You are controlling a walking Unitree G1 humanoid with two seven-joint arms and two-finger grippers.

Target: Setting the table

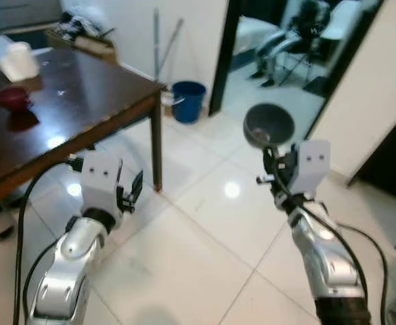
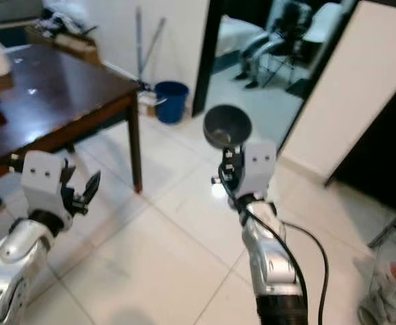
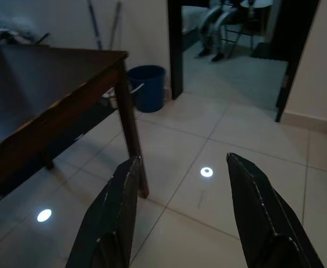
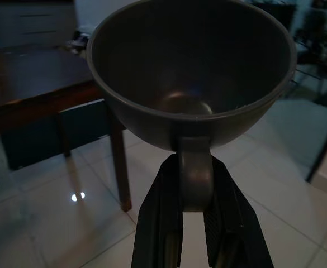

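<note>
Above the pale tiled floor (image 1: 204, 223), out in front of me, my right gripper (image 4: 194, 184) pinches the handle of a grey cup (image 1: 269, 126), its jaws pressed against that handle from both sides so the bowl-shaped cup stands up over the fingertips, its mouth tipped toward me. My left gripper (image 3: 180, 190) holds nothing; its jaws are spread wide apart, pointing level ahead above the floor near the leg of the dark wooden desk (image 1: 82, 88). On that desk, to my left and well apart from both arms, sit a red cup (image 1: 13, 98) and a white object (image 1: 18, 61) I cannot identify. A blue bucket (image 1: 188, 100) stands by the wall beyond the desk's corner.
</note>
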